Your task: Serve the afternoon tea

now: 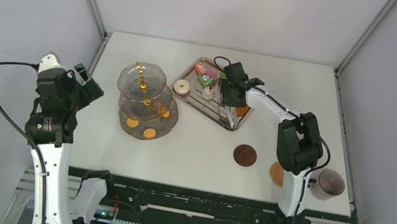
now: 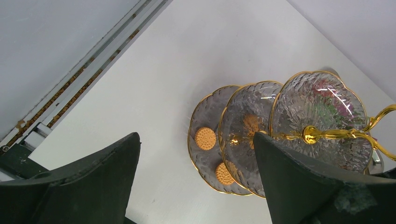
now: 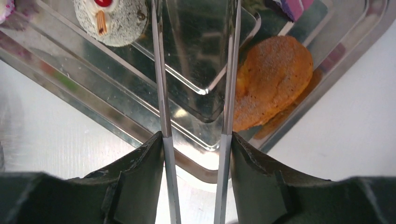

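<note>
The three-tier glass stand (image 1: 146,99) with its gold pole stands left of centre; two orange cookies (image 1: 149,133) lie on its bottom tier, and another shows through the middle tier. My left gripper (image 1: 87,83) is open and empty, raised left of the stand (image 2: 317,107); the cookies (image 2: 205,138) show between its fingers. My right gripper (image 1: 230,90) holds the long metal tongs (image 3: 161,70) over the steel tray (image 1: 225,120). The tong blades stand apart with nothing between them. An orange bun (image 3: 273,79) lies just right of the blades. A white ring donut (image 1: 181,87) and small cakes (image 1: 207,78) sit in the tray.
Two brown coasters (image 1: 244,155) (image 1: 276,173) lie on the table near the right arm's base. A cup (image 1: 330,184) stands at the near right edge. A white speckled cake (image 3: 112,21) sits left of the tongs in the tray.
</note>
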Controlling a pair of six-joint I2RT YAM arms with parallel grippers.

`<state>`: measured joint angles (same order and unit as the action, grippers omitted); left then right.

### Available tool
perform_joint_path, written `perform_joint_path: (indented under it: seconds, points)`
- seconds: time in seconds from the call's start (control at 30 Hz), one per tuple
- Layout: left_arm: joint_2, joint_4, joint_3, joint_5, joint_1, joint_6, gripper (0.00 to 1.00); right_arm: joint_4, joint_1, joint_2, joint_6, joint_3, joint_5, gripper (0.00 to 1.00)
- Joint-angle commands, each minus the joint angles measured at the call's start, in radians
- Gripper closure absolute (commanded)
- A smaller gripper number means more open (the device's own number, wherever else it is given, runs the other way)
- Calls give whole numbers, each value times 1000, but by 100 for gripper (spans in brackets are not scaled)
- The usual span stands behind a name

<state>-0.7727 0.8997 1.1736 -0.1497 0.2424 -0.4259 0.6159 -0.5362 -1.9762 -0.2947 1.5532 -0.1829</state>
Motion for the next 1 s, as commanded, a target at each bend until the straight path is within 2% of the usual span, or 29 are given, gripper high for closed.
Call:
perform_joint_path:
  seconds: [0.0, 0.13, 0.33, 0.4, 0.7, 0.97]
  points:
    - [-2, -23, 18, -22, -6, 18, 5, -22, 11, -26, 11, 78, -10, 41]
    - [0, -22, 16, -20, -6, 19, 5, -28, 15, -46, 10, 96, 1, 42]
    - [-4, -22, 18, -22, -6, 19, 5, -23, 6, -10, 19, 78, 7, 50]
    - [-5, -22, 17, -22, -5, 19, 5, -29, -1, 23, 25, 49, 7, 54]
    - [1, -22, 15, -13, -6, 18, 5, -40, -30, 241, 20, -138, 8, 58]
    - [-2, -13, 24, 42, -6, -5, 5, 14, -94, 388, 49, -185, 27, 62]
